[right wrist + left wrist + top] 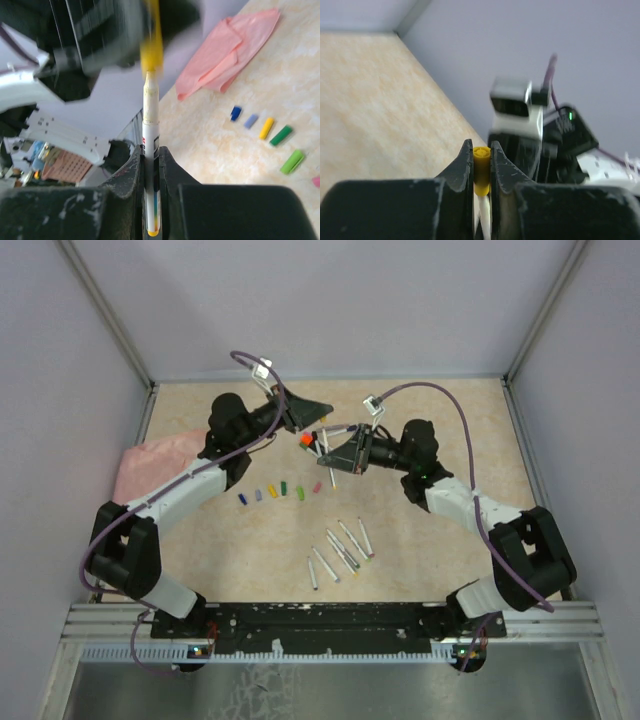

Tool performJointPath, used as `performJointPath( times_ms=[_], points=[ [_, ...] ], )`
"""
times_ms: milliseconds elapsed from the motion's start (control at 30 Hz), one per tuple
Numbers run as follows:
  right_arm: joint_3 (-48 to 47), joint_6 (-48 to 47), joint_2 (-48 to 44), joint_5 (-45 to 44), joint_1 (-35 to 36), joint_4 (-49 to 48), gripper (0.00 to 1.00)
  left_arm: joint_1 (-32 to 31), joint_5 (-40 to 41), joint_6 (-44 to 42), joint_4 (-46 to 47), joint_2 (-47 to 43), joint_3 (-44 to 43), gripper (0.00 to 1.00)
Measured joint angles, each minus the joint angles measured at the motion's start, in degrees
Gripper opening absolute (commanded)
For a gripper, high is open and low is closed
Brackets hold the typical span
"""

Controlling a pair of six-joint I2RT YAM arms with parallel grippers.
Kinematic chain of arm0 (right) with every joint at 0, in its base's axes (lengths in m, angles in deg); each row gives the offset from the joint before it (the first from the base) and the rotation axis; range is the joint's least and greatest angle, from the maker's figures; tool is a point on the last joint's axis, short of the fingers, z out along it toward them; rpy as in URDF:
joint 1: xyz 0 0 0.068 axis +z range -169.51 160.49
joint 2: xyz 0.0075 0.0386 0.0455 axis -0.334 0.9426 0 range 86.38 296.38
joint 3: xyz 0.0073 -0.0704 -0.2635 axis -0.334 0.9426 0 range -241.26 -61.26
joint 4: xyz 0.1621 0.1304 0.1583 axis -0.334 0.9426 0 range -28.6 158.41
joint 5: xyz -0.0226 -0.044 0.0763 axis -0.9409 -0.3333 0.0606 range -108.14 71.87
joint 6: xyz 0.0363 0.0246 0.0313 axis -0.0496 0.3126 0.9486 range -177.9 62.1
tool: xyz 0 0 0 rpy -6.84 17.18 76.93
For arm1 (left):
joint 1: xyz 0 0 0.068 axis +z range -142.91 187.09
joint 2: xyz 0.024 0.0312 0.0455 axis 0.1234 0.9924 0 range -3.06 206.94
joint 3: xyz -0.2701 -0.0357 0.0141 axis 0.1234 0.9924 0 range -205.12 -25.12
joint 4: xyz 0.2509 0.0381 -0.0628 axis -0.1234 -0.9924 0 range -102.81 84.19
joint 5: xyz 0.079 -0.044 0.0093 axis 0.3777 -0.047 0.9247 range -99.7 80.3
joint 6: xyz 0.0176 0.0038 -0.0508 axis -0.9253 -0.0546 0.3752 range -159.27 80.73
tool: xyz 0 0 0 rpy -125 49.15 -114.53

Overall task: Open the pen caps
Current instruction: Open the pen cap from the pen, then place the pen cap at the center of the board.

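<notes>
A pink cloth (pixel 150 465) lies bunched at the left edge of the table (pixel 450 420) in the top view. The left arm (pixel 190 490) rises from the lower left and bends at the elbow towards the upper centre. Its left gripper (pixel 481 150) is pinched tight on a yellow cap (pixel 481 162).

Left of centre, six loose caps (pixel 284 487) lie in a row on the table: blue, lilac, yellow, two green and pink. Above them the held pen (pixel 150 165) spans the gap between the two grippers, off the table. Its narrow white neck shows next to the cap, and I cannot tell whether the cap is fully off.

Lower down, just right of centre, about six lying pens (pixel 325 563) fan out side by side. The right arm (pixel 470 505) comes in from the lower right, and its right gripper (pixel 150 150) is clamped on the pen's white barrel.
</notes>
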Motion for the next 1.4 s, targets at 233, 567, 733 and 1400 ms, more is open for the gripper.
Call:
performJointPath(
  times_ms=[233,567,733,1400],
  points=[
    [5.2,0.8,-2.2,4.3,0.5,1.7,0.0,3.7,7.9,-2.4,3.7,4.2,-10.4,0.0],
    [5.2,-3.5,-5.7,4.5,-0.6,7.6,0.0,5.2,8.7,-5.5,0.7,5.1,-13.4,0.0],
    [4.4,-12.0,-8.8,1.9,-2.3,18.8,0.0,5.2,9.0,-7.8,-4.5,0.9,-7.4,0.0],
    [0.8,-28.7,-12.6,-11.2,-6.0,46.3,0.0,6.5,10.4,-15.8,-25.1,-13.9,6.3,0.0]
  ],
)
